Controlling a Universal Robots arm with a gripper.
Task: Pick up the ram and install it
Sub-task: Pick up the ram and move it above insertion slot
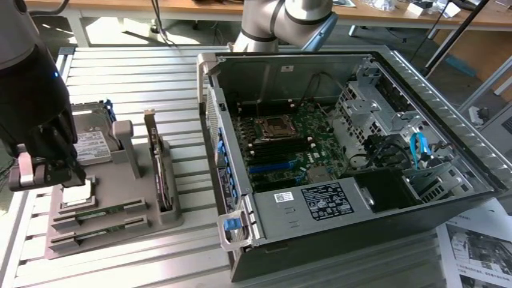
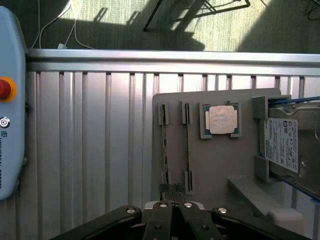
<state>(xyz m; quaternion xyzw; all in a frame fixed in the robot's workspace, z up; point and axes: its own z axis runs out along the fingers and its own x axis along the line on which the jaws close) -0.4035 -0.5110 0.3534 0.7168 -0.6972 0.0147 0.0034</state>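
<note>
The gripper (image 1: 40,174) is shut, fingers pressed together, with nothing held between them. It hangs above the holder (image 1: 160,219), at the exterior view's left. In the wrist view the gripper (image 2: 170,189) is seen over the ends of two thin green sticks. The ram (image 2: 164,145) is stood on edge in a slot of the holder, with the other stick (image 2: 187,142) just beside it. It is likely kept upright so that its thin top edge can be pinched. The chip (image 2: 221,120) and the drive (image 2: 287,142) are lodged further along the holder.

A tall card (image 1: 162,174) is stood on the holder, between the ram (image 1: 102,212) and the case (image 1: 320,252). The case is laid open on top, with high walls around the board (image 1: 292,141). Bare table is left between holder and case.
</note>
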